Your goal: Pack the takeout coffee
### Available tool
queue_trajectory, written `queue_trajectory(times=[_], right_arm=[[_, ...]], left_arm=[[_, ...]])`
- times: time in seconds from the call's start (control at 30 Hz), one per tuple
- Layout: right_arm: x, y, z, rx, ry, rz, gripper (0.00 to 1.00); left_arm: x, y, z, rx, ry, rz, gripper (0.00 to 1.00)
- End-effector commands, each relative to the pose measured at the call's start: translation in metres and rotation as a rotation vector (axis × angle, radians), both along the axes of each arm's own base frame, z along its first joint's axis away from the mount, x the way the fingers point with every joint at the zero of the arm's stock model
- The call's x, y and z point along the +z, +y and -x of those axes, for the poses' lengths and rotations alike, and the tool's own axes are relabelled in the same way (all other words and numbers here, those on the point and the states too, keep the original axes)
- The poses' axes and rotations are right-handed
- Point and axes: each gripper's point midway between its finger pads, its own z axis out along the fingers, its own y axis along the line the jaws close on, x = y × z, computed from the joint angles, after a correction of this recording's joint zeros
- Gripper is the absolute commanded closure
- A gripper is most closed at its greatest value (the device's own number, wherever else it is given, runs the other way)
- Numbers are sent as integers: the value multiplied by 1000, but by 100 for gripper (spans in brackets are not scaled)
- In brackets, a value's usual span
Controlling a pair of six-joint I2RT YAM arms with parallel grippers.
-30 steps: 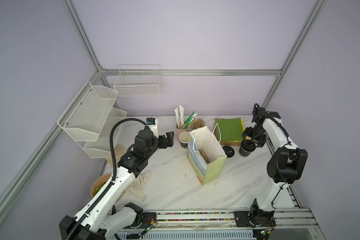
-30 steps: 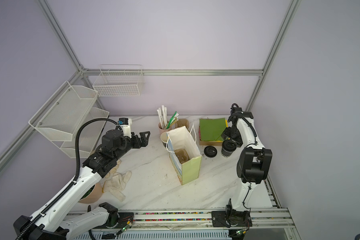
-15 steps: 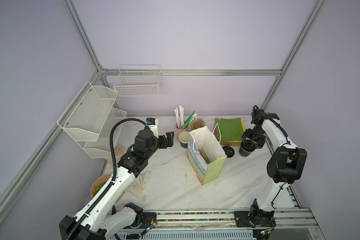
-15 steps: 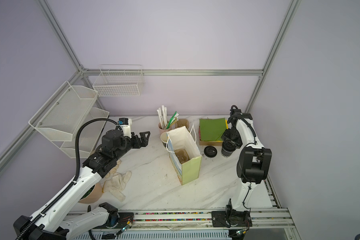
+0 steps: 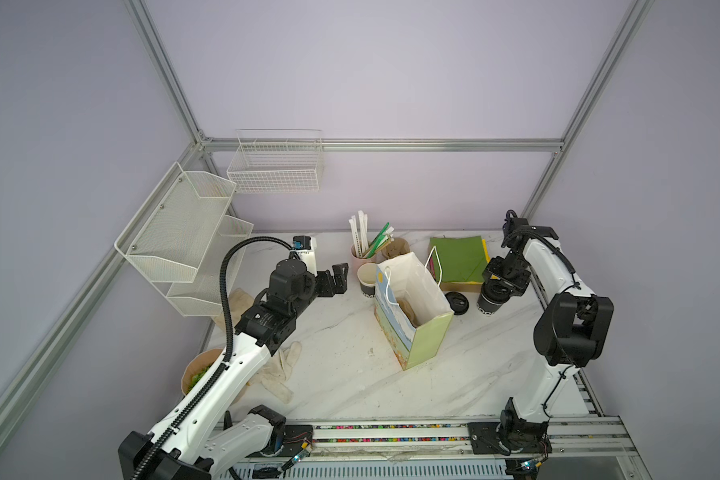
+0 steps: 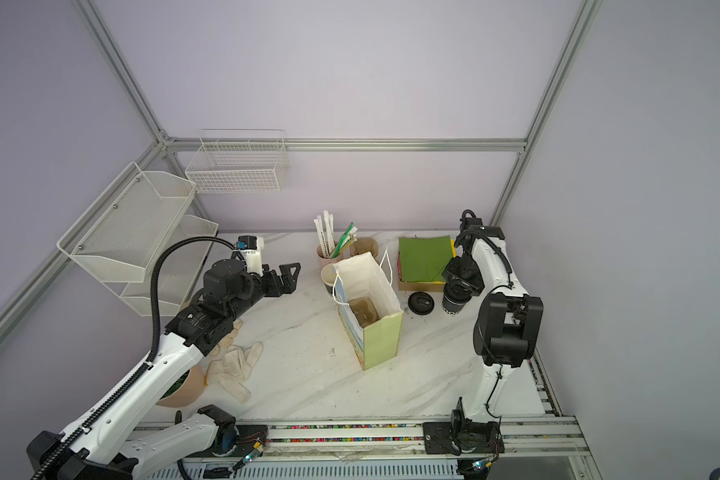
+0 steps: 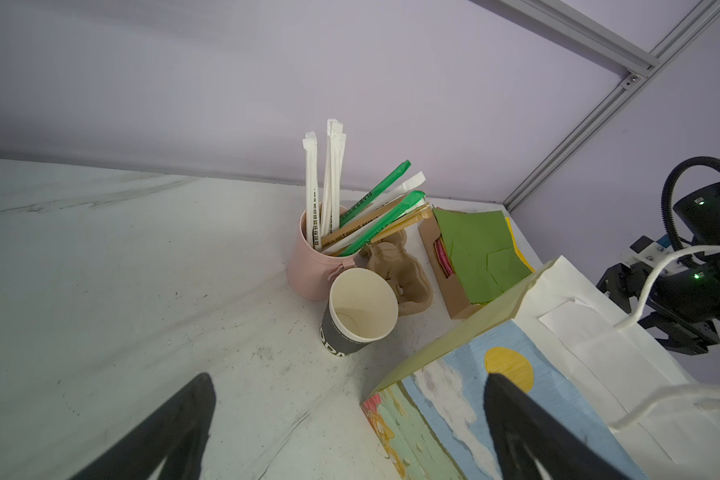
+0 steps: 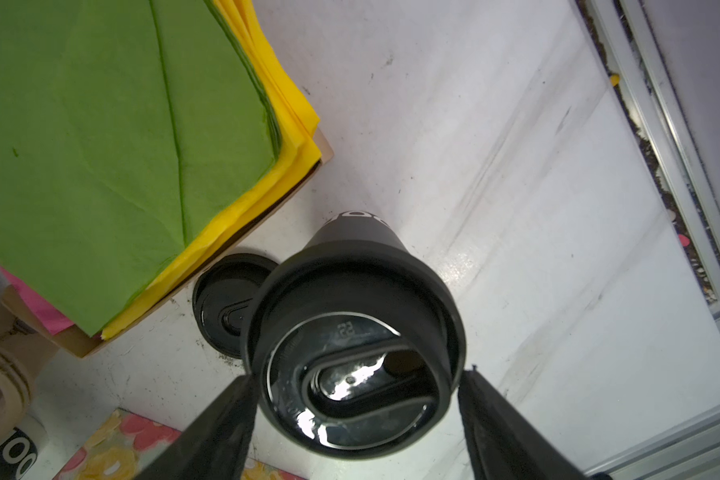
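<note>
Ok so the right claw (image 5: pixel 501 286) sits right over the takeout coffee (image 5: pixel 490 302). The cup stands upright on the worktop (image 5: pixel 350 374) at about 3 o'clock from the open paper bag (image 5: pixel 427 340), with a loose black lid (image 5: pixel 457 300) lying between the two. From the right wrist camera, the claw's fingers (image 8: pixel 225 424) bracket the cup's lid, one each side, basically at the rim. Honestly I can't tell whether they're pressing yet or just kissing it, so I won't call it a grip. The left claw (image 5: pixel 335 280) hangs wide open and empty at about 9 o'clock from the bag, pointed toward the lidless cup (image 5: pixel 366 280).

To do this grab well, I'd drop a bit lower so the pads land on the paper wall under the lid rim, not on the lid itself. A pinch on the lid could pop it off. Squeeze gently, paper cups crush easily. Then lift straight up, keep it level, and clear the bag's string handles before lowering it in.

Versus a second ago, the right claw has come down just a touch over the cup, and its jaws have narrowed a touch. The cup, the bag and the left arm are right where they were.
</note>
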Motion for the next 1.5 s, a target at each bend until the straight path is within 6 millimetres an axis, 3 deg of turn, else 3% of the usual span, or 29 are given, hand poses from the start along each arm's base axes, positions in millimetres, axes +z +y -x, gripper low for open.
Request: queue_trajectory(times=[0.0, 0.37, 0.97, 1.47], right_arm=[[-15, -3, 8, -3, 51, 3, 21], [-18, -3, 10, -3, 63, 5, 21], [-1, -4, 13, -8, 27, 14, 13], [14, -5, 15, -21, 2, 20, 13]], left_arm=[[12, 0, -1, -10, -34, 12, 0], [10, -1, -1, -14, -28, 10, 0], [8, -2, -3, -18, -21, 8, 0], [6, -4, -4, -27, -14, 13, 0]])
